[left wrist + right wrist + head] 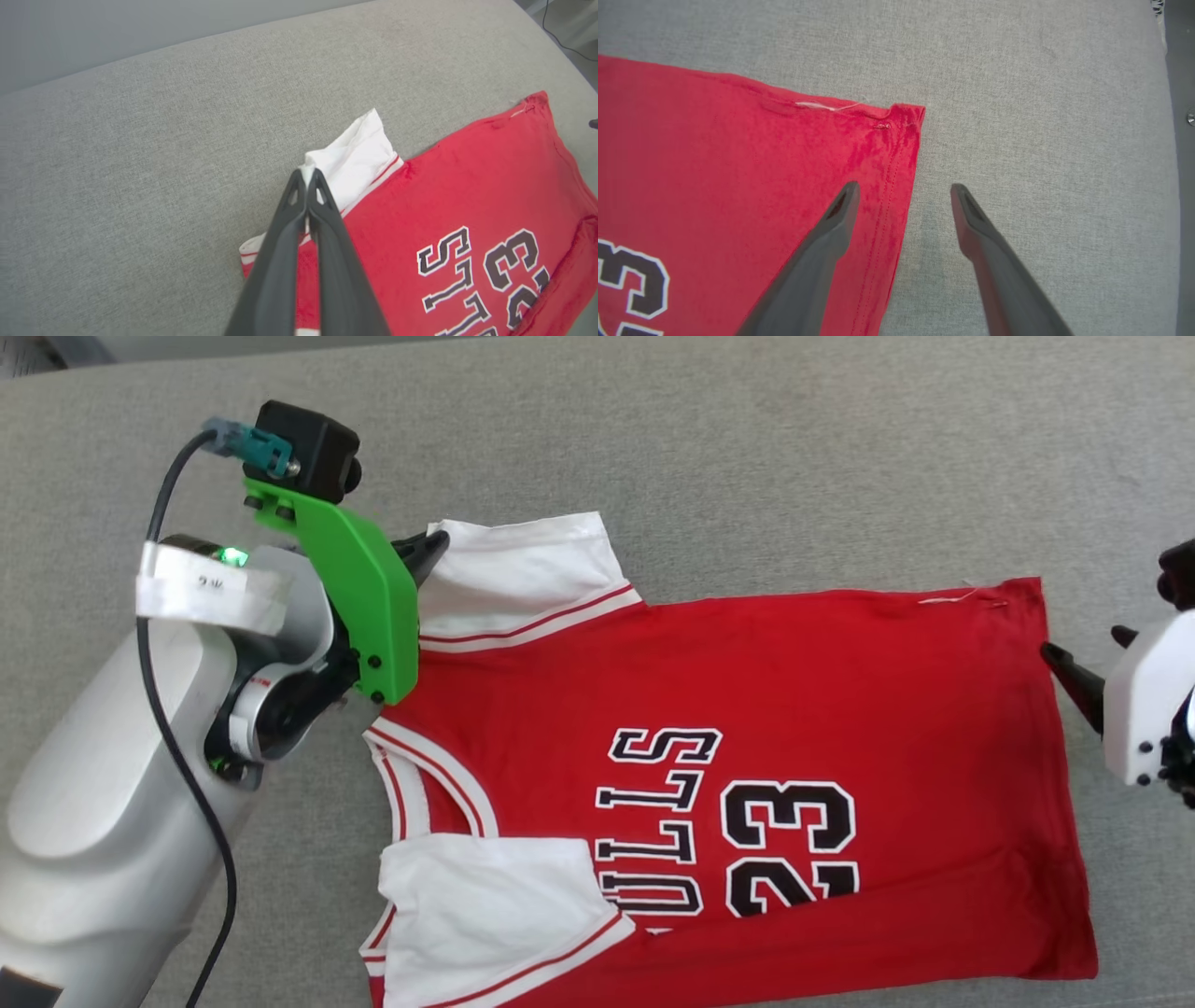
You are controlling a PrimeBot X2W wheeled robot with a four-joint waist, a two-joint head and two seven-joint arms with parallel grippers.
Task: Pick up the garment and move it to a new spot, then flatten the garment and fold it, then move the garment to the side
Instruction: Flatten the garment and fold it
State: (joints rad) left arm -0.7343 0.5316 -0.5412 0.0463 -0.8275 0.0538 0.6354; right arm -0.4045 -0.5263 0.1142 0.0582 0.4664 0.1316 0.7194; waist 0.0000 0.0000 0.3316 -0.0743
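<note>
Red garment (pixel 747 691) lying flat, white-sleeved, left jaws pinching one sleeve (pixel 523 569), right jaws apart

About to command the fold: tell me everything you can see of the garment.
The garment is a red jersey with white sleeves, striped trim and black-white BULLS 23 print. It lies print up, mostly flat on the grey cloth surface, near sleeve folded over the lettering. The left gripper pinches the far sleeve at its corner; the open right gripper straddles the hem.
</note>
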